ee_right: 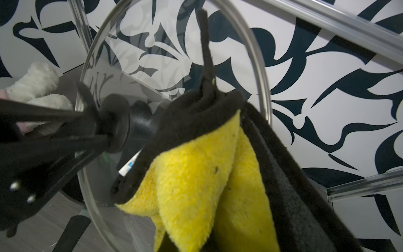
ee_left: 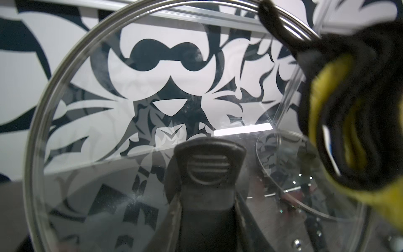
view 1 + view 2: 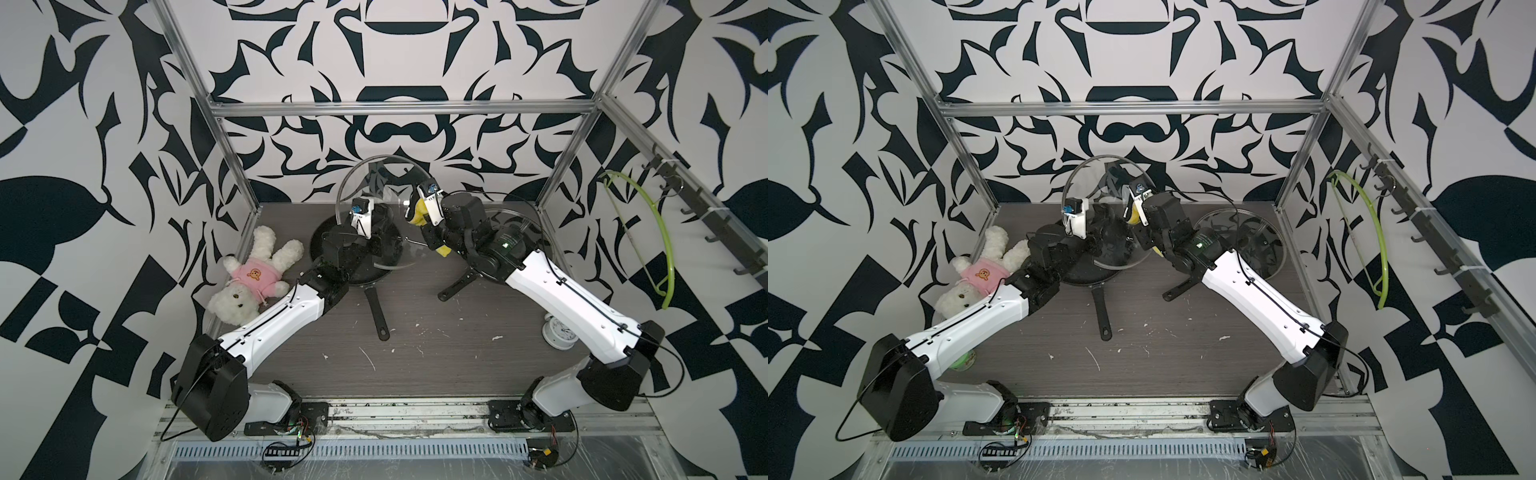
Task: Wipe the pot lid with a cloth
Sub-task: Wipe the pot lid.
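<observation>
**While gripping the pot lid on edge, wiping near its rim**

Though hard to confirm contact, looks mid-wipe: holds the pot lid [image 3: 374, 178] on edge above the frying pan [image 3: 361, 277] with the left gripper [image 2: 207, 203], closed part-way onto the black knob [image 2: 208, 165]; cannot tell whether the lower rim rests on that pan; pinches the cloth [image 1: 192, 174] in the tightly closed right gripper [image 3: 415, 208], bunched and folded, yellow pile outward, black loop [image 1: 205, 43] sticking up past the glass; places the cloth at the rim on the right arm's side, touching or just beside it; cannot tell for sure which face it meets.

Judged somewhere in the middle of the task: shows hazy smears on the glass in the left wrist view, so probably needs more passes; calls next for pressing the cloth flat to the glass and sweeping in toward the knob, with a firm knob grip against the sideways push; risks twisting the lid about its knob otherwise.

As for pose: stands nearly upright, tilted a little; turns the knob face toward the left gripper and the other face toward the back wall; being round, has no long axis in its own plane; runs its knob axis roughly level, in line with the left gripper's reach.
</observation>
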Robot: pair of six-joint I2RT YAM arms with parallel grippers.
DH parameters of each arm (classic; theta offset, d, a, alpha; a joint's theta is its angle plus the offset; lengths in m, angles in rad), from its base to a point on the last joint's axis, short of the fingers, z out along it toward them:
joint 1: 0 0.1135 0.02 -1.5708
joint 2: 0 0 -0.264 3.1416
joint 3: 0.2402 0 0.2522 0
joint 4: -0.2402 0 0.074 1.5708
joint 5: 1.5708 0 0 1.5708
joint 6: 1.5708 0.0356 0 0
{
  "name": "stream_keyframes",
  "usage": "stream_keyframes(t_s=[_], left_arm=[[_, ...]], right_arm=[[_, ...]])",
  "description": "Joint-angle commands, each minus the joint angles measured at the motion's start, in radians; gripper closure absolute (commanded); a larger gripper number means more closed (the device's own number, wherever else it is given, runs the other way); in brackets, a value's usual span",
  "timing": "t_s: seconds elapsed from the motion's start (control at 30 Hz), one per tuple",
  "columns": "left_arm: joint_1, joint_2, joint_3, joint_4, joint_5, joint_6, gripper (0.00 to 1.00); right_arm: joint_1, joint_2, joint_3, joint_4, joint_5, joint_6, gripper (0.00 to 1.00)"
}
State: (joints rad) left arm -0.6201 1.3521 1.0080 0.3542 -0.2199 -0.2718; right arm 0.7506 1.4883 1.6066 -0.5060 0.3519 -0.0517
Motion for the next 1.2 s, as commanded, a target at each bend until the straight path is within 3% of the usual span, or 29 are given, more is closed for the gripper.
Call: stream_keyframes(t_s=[0.0, 0.1, 0.2, 0.33, 0.5, 0.8, 1.0, 1.17], left_arm=[[0.001, -0.021, 0.122, 0.189, -0.057, -0.403, 1.0], [-0.004, 0.006, 0.146, 0.182, -0.045, -0.552, 1.0], [-0.011, 0.027, 0.173, 0.174, -0.029, -0.613, 1.0], [-0.014, 0.033, 0.189, 0.169, -0.033, -0.638, 1.0], [-0.013, 0.028, 0.19, 0.152, -0.061, -0.568, 1.0], [-0.014, 0.024, 0.155, 0.225, -0.045, -0.16, 1.0], [-0.015, -0.008, 0.093, 0.331, 0.134, 0.25, 1.0], [-0.015, -0.048, 0.066, 0.283, 0.302, 0.59, 1.0]], right_arm=[[0.035, -0.021, -0.031, 0.034, 0.001, 0.026, 1.0], [0.069, 0.001, -0.046, 0.038, -0.015, 0.031, 1.0], [0.094, 0.04, -0.049, 0.046, -0.058, 0.045, 1.0], [0.115, 0.07, -0.05, 0.066, -0.07, 0.066, 1.0], [0.114, 0.039, -0.059, 0.104, -0.005, 0.071, 1.0], [0.08, -0.053, -0.039, 0.114, 0.107, 0.009, 1.0], [0.0, -0.05, 0.031, 0.102, 0.082, -0.02, 1.0], [-0.041, 0.007, 0.155, 0.061, 0.04, -0.059, 1.0]])
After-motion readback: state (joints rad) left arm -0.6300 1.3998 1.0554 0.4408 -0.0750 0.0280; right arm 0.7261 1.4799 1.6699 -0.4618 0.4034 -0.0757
